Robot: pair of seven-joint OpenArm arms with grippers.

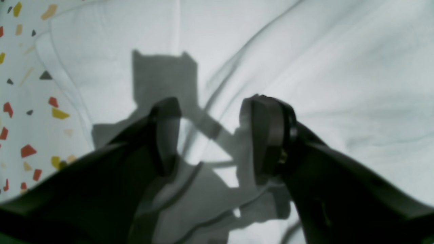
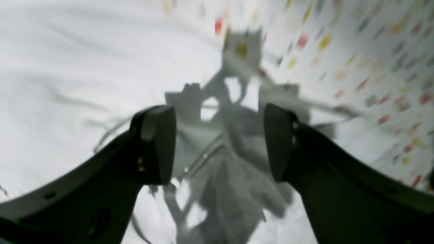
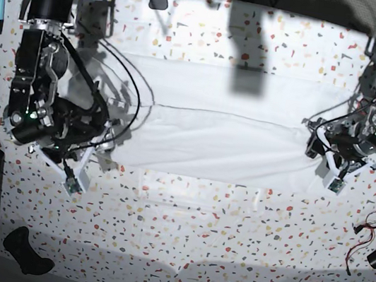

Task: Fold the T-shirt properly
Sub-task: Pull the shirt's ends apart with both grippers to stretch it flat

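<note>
The T-shirt is lying mid-frame, partly folded; both grippers—left, right—are hovering with jaws apart, empty, so a single-layer pinch is risking undoing the fold.

Both arms low and bent — left claw and right claw spread wide, empty.

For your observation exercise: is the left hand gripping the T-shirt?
No. The left hand is open above the T-shirt, nothing between its fingers.
</note>
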